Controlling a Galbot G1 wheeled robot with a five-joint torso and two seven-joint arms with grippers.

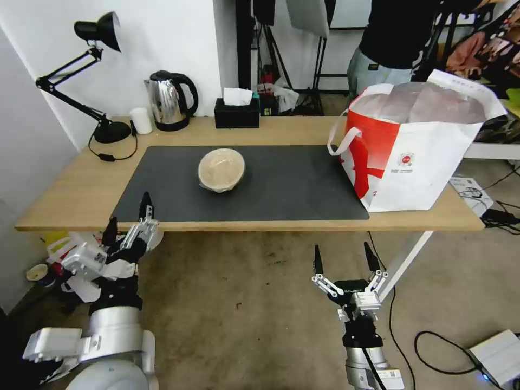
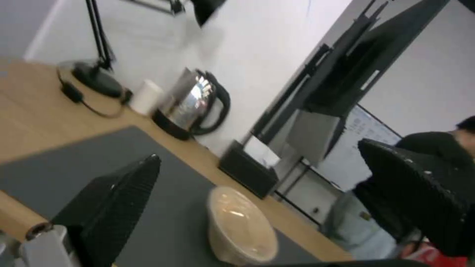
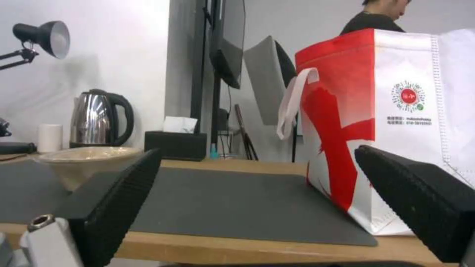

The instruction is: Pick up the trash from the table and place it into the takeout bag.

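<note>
One piece of trash, a beige round lidded container [image 1: 221, 169] [image 2: 240, 226] [image 3: 89, 160], sits on the dark grey mat [image 1: 244, 184] of the light-wood table [image 1: 70, 195]. The takeout bag [image 1: 417, 146] [image 3: 391, 126], white and red with loop handles and foil lining, stands open at the table's right end. My left gripper [image 1: 128, 220] [image 2: 277, 207] is open by the table's front left edge, short of the container. In front of the table's front edge, my right gripper [image 1: 344, 259] [image 3: 257, 200] is open and holds nothing.
At the back of the table stand a black desk lamp [image 1: 100, 76], a small white cup [image 1: 142, 120], a steel kettle [image 1: 170, 101] and a black tissue box [image 1: 236, 112]. A person stands behind the bag. Cables and a white box [image 1: 498, 355] lie on the floor at right.
</note>
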